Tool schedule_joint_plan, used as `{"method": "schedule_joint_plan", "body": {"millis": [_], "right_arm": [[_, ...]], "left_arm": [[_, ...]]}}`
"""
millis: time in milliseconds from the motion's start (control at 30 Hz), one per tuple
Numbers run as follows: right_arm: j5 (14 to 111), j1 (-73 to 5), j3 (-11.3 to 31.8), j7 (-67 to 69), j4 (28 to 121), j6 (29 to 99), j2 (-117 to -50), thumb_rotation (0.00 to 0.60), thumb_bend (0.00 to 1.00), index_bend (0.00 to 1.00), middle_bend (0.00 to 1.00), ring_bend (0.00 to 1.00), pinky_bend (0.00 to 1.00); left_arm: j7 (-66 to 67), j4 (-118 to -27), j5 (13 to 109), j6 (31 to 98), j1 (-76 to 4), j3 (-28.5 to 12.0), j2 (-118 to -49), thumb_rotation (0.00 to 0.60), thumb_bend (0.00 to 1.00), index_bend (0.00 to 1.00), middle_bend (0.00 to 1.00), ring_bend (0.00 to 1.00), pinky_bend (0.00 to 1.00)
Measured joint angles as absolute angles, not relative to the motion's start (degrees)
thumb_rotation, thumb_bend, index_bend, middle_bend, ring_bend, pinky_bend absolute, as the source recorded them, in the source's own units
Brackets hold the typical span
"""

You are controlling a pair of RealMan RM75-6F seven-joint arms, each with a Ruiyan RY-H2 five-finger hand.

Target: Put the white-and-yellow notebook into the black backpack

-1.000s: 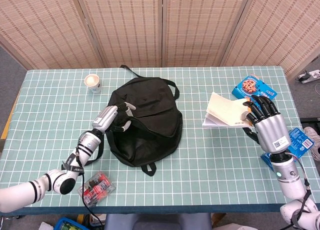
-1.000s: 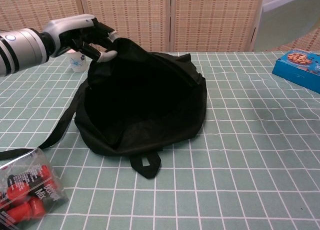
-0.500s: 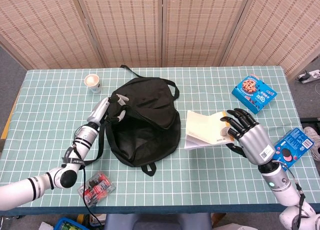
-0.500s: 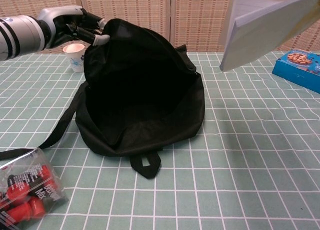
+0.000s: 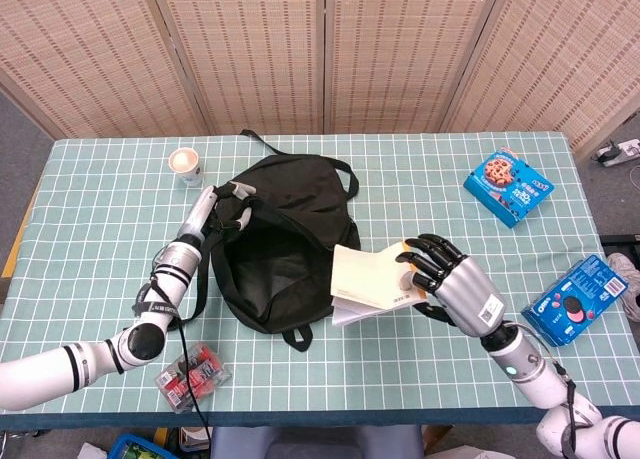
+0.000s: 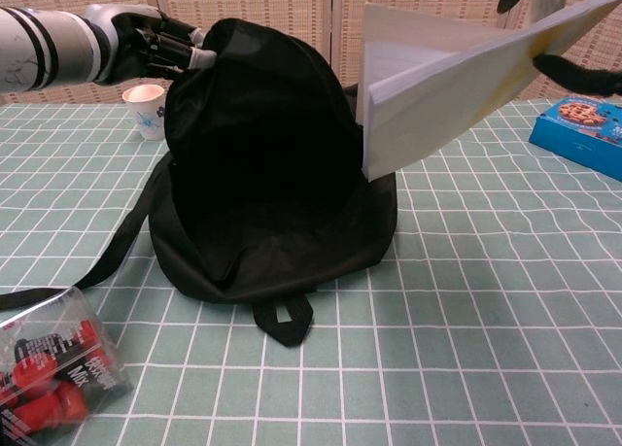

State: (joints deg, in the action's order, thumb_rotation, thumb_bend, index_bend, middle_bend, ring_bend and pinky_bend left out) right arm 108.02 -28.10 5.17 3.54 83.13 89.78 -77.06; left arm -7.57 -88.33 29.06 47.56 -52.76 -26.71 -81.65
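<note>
Left hand [image 5: 222, 201] pinches backpack [image 5: 290, 244] rim, holding its mouth open; right hand [image 5: 440, 279] grips notebook [image 5: 368, 281], edge angled toward opening.

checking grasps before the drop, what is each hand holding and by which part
Right hand grips the white-and-yellow notebook by its right end. Left hand holds the black fabric backpack by its opening's upper left rim.

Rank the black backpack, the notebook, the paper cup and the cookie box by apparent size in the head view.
1. black backpack
2. notebook
3. cookie box
4. paper cup
</note>
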Motion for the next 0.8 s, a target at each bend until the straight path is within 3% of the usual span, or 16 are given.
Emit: {"method": "schedule_joint_plan", "body": {"millis": [467, 800], "right_arm": [[109.0, -34.6, 5.4, 5.5, 78.5, 84.4, -87.1, 0.6, 0.36, 0.75, 0.36, 0.22, 0.24], [109.6, -35.3, 4.6, 5.5, 80.1, 85.5, -88.1, 0.6, 0.36, 0.75, 0.37, 0.22, 0.24]], "left_arm": [[-6.3, -89.5, 24.2, 47.9, -53.6, -27.7, -80.8, 0.6, 0.49, 0.71, 0.29, 0.25, 0.13], [-6.3, -88.5, 20.0, 48.1, -54.1, -28.9, -80.4, 0.6, 0.49, 0.71, 0.29, 0.25, 0.13]]}}
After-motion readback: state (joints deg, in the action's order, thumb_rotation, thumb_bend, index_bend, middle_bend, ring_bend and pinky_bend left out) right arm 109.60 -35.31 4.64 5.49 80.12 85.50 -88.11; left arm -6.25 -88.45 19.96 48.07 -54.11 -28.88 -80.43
